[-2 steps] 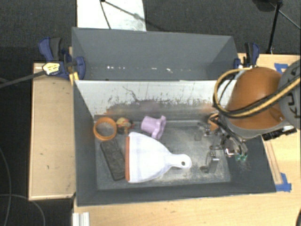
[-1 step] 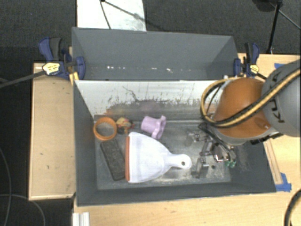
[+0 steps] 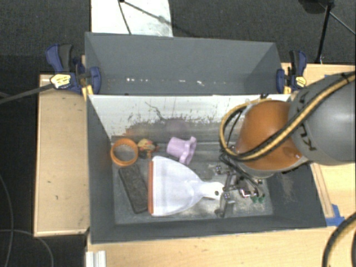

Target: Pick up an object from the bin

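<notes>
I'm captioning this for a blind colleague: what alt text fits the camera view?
A robot arm's gripper hangs low in a grey metal bin, at the handle end of a white dustpan. Left of it lies a dark rectangular block; behind are an orange ring and a tipped purple cup.

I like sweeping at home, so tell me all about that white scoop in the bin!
The white dustpan looks like plastic and lies flat on the floor of the bin, near the front. Its wide pan has an orange-red strip along the left edge; its short handle points right, ending at the gripper. A black block lies along the strip side, and a lilac cup sits just behind. Whether the gripper touches it, I cannot tell.
</notes>
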Motion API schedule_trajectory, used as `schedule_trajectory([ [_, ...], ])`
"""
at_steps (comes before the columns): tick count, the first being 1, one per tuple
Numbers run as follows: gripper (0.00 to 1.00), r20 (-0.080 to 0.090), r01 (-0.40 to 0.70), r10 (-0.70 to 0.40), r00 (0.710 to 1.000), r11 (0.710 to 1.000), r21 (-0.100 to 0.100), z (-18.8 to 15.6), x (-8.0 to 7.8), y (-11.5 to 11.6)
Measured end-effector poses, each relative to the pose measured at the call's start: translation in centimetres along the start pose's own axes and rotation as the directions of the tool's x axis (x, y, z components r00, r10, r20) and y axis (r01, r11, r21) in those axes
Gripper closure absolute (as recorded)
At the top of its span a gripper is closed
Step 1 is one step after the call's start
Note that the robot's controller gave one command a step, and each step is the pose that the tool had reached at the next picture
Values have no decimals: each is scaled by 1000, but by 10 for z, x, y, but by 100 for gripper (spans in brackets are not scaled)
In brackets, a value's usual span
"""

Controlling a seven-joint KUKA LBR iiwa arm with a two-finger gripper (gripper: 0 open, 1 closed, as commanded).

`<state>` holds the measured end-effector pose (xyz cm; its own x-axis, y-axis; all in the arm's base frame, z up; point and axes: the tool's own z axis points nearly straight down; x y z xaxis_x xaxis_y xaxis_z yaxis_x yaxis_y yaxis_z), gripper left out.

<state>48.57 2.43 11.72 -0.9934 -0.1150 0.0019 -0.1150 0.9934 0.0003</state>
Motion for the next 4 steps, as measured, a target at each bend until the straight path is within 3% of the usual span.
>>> schedule_trajectory([
  [1, 100, 2, -85, 85, 996, 996, -1, 28, 5, 41],
  [2, 0, 3, -84, 84, 996, 996, 0, 28, 5, 41],
  [3, 100, 3, -83, 83, 997, 997, 0, 28, 5, 41],
  [4, 100, 3, -82, 82, 997, 997, 0, 28, 5, 41],
])
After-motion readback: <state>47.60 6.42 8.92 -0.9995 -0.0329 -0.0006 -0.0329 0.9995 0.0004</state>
